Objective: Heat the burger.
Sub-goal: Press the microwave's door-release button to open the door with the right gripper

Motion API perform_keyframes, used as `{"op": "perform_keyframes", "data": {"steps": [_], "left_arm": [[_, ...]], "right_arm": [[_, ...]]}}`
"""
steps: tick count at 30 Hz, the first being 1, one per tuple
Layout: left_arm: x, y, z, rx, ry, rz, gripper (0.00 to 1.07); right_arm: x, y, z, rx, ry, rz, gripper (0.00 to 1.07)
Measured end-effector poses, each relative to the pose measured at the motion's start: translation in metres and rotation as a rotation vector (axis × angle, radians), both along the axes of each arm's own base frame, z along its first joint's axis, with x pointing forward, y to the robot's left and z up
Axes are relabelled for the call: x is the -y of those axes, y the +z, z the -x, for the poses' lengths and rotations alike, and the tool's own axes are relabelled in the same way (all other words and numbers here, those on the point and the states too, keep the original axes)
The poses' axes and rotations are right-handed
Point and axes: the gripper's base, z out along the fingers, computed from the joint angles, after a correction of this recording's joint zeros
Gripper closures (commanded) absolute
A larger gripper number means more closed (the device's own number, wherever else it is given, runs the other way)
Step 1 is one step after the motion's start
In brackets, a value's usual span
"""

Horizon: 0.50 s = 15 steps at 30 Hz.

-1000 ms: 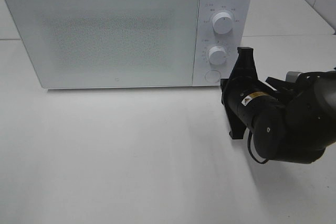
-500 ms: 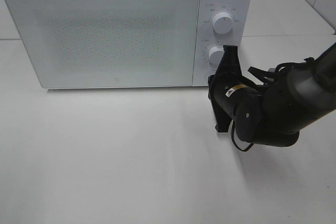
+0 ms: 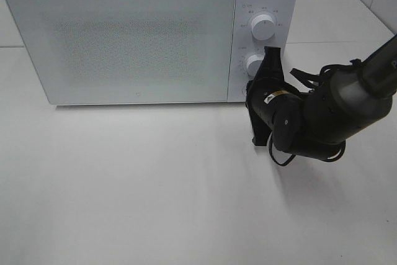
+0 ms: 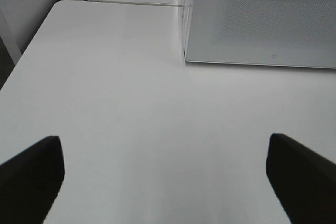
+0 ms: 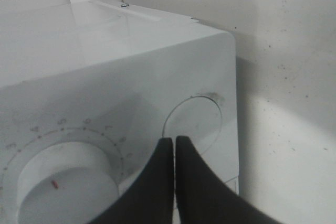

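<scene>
The burger is out of view. The white microwave (image 3: 124, 35) stands at the back of the table with its door closed. My right gripper (image 3: 250, 95) is shut and empty. Its tips are right at the round button at the bottom of the control panel. In the right wrist view the closed fingertips (image 5: 171, 141) point at that round button (image 5: 194, 115), beside the lower knob (image 5: 63, 182); I cannot tell whether they touch it. My left gripper (image 4: 167, 177) is open and empty over bare table, with the microwave's front corner (image 4: 262, 19) ahead. It does not show in the exterior high view.
The control panel carries an upper knob (image 3: 263, 28) and a lower knob (image 3: 254, 64). The white table (image 3: 155, 184) stretches in front of the microwave. The right arm's black body (image 3: 322, 116) hangs over the table to the right of the panel.
My right gripper has moved left and up toward the microwave's control panel, from beside the panel to the round button. The microwave door stays closed.
</scene>
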Motion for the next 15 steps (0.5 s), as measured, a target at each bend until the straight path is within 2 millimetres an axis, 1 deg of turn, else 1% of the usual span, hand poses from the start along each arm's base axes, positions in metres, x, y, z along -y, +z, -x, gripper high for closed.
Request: {"op": "perform_keyframes", "data": {"steps": [2, 15], "left_arm": [[0.000, 0.000, 0.000, 0.000, 0.000, 0.000, 0.06], [0.000, 0.000, 0.000, 0.000, 0.000, 0.000, 0.06]], "right_arm": [[-0.001, -0.003, -0.003, -0.003, -0.002, 0.001, 1.07], [0.001, -0.015, -0.003, -0.032, -0.004, 0.019, 1.07]]}}
